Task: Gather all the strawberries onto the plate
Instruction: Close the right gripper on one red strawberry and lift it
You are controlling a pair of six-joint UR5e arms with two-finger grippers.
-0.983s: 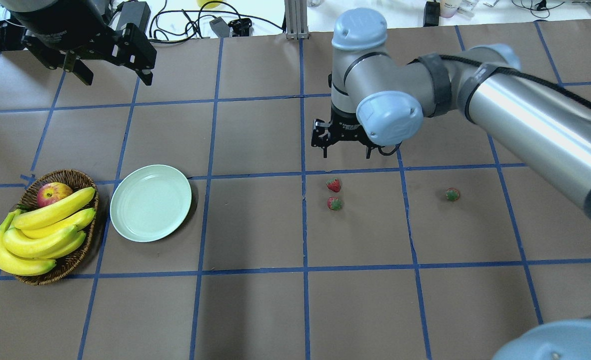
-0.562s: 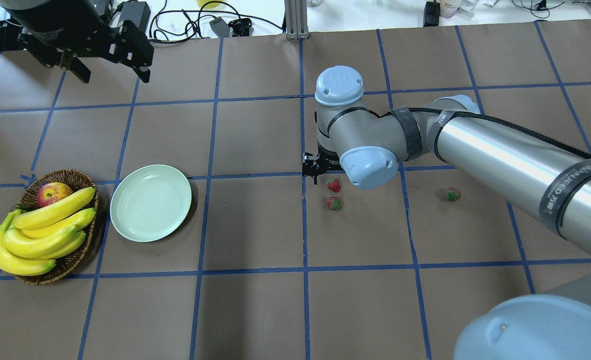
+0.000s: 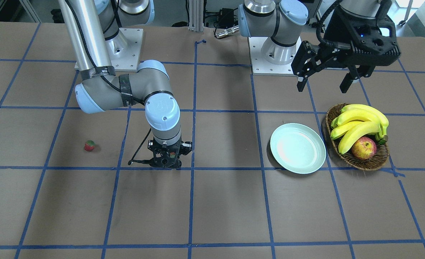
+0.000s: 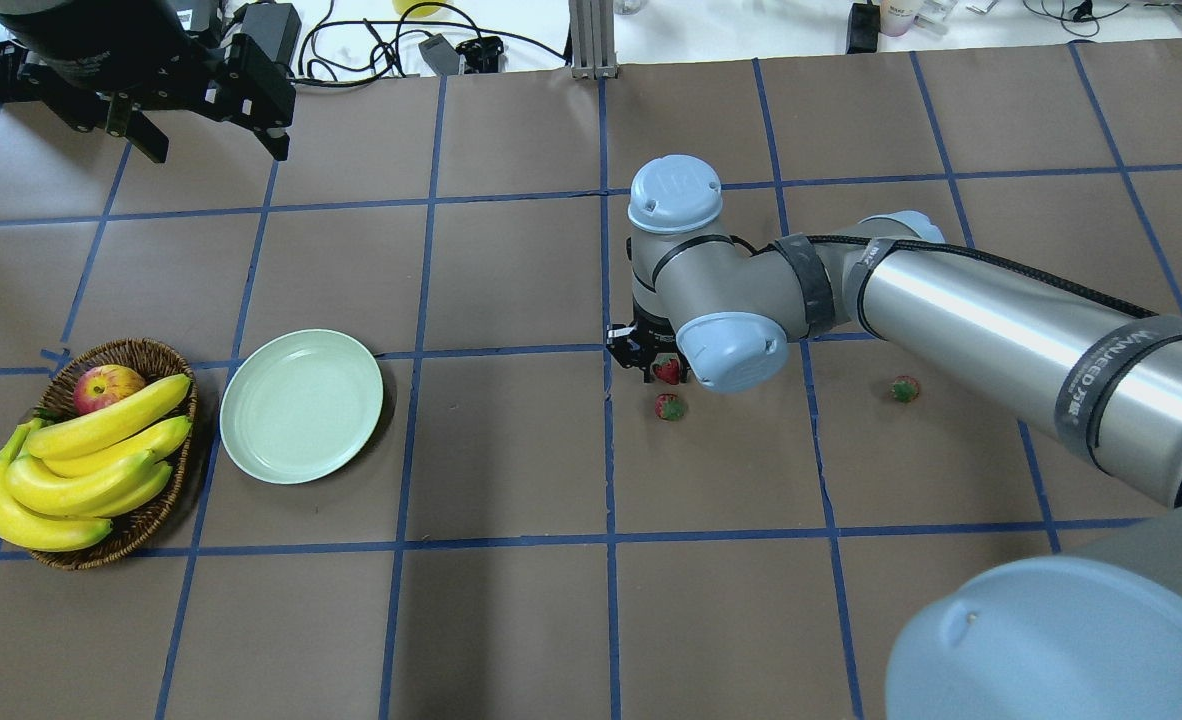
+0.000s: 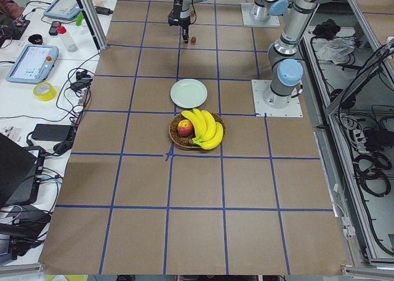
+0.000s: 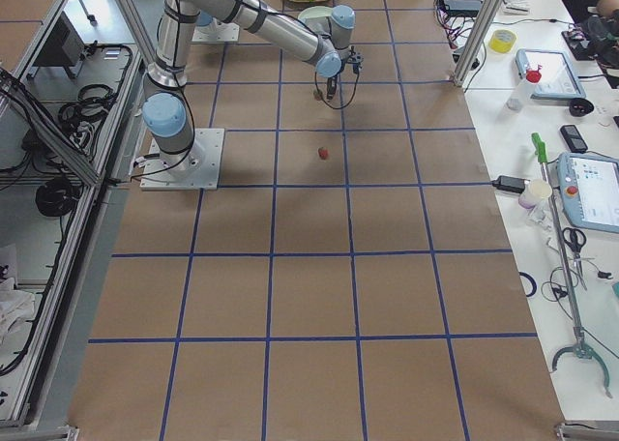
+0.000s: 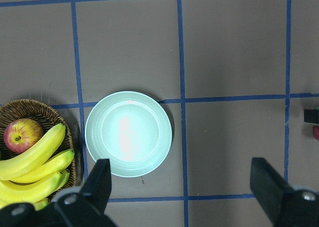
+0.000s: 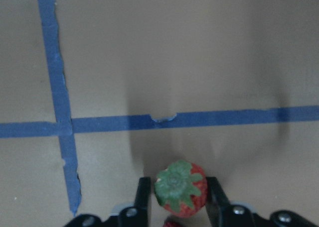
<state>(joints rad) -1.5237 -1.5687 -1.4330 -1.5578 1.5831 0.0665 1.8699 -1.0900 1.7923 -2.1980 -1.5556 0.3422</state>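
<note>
My right gripper (image 4: 663,374) is down at the table, its fingers (image 8: 143,194) closed against both sides of a red strawberry (image 8: 179,188) with a green cap. A second strawberry (image 4: 669,407) lies just in front of it. A third strawberry (image 4: 905,388) lies further right, and shows in the front view (image 3: 89,145) too. The pale mint-green plate (image 4: 301,405) sits empty on the left, also in the left wrist view (image 7: 128,134). My left gripper (image 4: 216,150) is open and empty, high above the far left of the table.
A brown wicker basket (image 4: 146,350) with bananas (image 4: 81,465) and an apple (image 4: 106,385) stands just left of the plate. Blue tape lines grid the brown table. Cables and devices lie past the far edge.
My right arm has come down and slightly toward the robot, from above the table to the nearest strawberry, and its fingers now sit around it. The left gripper drifted slightly away.
</note>
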